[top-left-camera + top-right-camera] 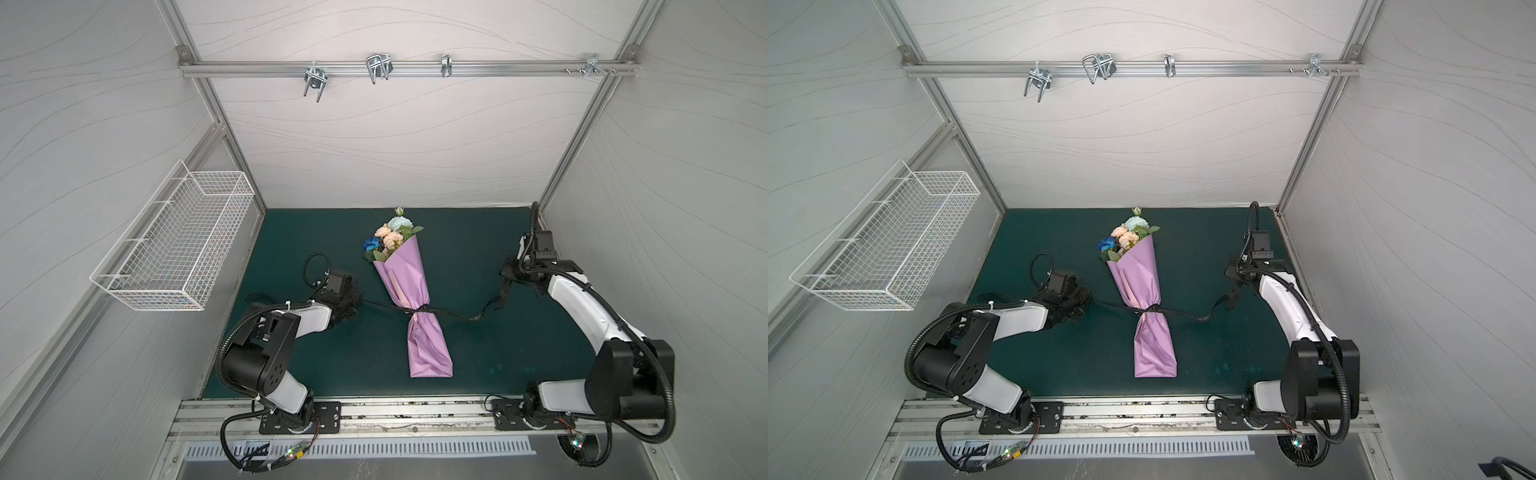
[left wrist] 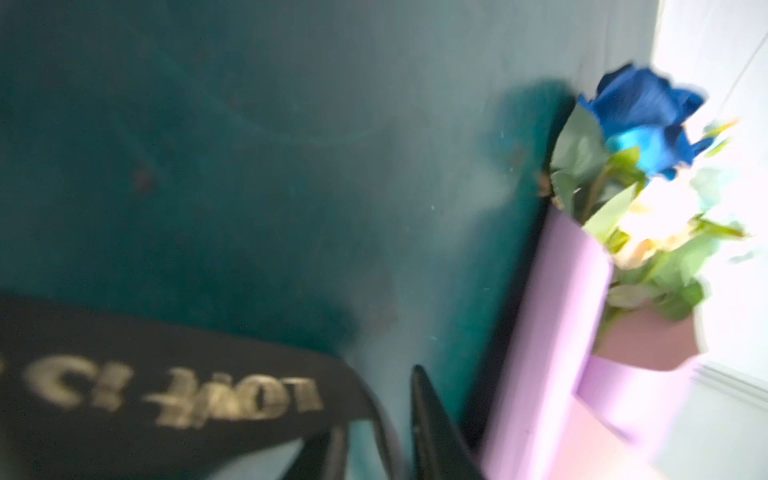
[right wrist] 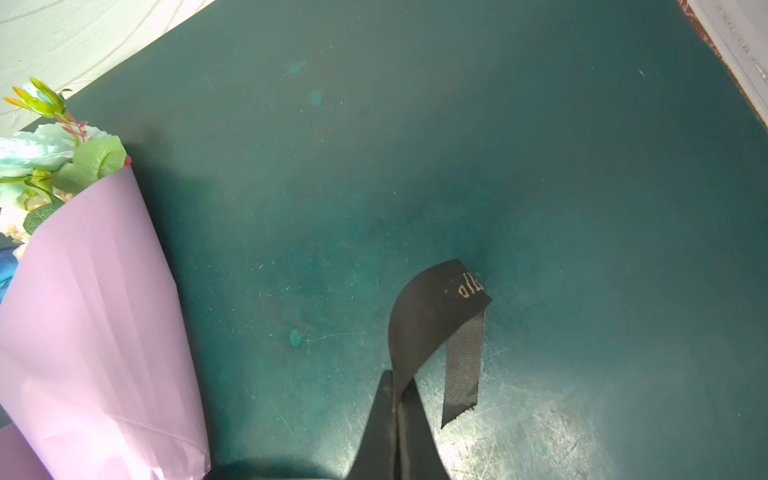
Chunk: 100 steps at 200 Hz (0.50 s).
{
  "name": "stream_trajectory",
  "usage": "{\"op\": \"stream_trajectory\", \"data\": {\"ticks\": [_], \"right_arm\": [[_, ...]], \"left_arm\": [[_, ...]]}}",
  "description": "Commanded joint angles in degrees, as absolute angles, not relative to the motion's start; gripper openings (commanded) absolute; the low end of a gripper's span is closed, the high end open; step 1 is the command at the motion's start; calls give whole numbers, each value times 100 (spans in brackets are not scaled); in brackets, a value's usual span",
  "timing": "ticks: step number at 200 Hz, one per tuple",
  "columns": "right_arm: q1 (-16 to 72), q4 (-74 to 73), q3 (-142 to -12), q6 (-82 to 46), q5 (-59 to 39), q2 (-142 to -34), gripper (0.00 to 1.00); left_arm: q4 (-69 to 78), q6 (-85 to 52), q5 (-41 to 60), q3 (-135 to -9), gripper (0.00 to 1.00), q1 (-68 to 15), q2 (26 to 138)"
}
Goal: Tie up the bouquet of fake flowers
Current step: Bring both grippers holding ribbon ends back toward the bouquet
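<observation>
Centred on the dark green tabletop (image 1: 478,257), the bouquet of fake flowers (image 1: 390,239), likely light and crushable, lies in lilac paper (image 1: 405,282), cinched by black ribbon (image 1: 453,313). The right end effector (image 3: 398,386) pinches its tail, the safer hold; whether the left end effector (image 1: 354,304) grips is unclear.

Blurred black ribbon (image 2: 166,386) over green mat (image 2: 249,166); lilac-wrapped bouquet (image 2: 615,208) near.

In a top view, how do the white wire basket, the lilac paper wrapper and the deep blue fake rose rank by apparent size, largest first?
1. White wire basket, though it hangs nearer the camera, which enlarges it.
2. Lilac paper wrapper.
3. Deep blue fake rose, clearly smallest.
</observation>
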<state>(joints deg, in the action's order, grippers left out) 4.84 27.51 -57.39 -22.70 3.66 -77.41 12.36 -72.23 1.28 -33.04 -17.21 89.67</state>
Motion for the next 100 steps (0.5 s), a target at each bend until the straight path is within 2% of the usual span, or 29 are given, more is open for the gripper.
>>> {"op": "stream_trajectory", "data": {"ticks": [1,15,71,100], "right_arm": [[466,2808,-5731,-2302,237,-7589,0],[474,2801,-5717,-2287,112,-7474,0],[516,2727,-5982,-1972,-432,-7163,0],[894,2738,-6537,-1681,-568,-7265,0]], "left_arm": [[1123,-6427,-61,-3609,14,-1683,9030],[1106,-6040,-29,-3769,0,-1683,8955],[1712,-4465,459,-3868,0,-1904,8169],[1792,-3665,485,-3895,0,-2225,7798]]}}
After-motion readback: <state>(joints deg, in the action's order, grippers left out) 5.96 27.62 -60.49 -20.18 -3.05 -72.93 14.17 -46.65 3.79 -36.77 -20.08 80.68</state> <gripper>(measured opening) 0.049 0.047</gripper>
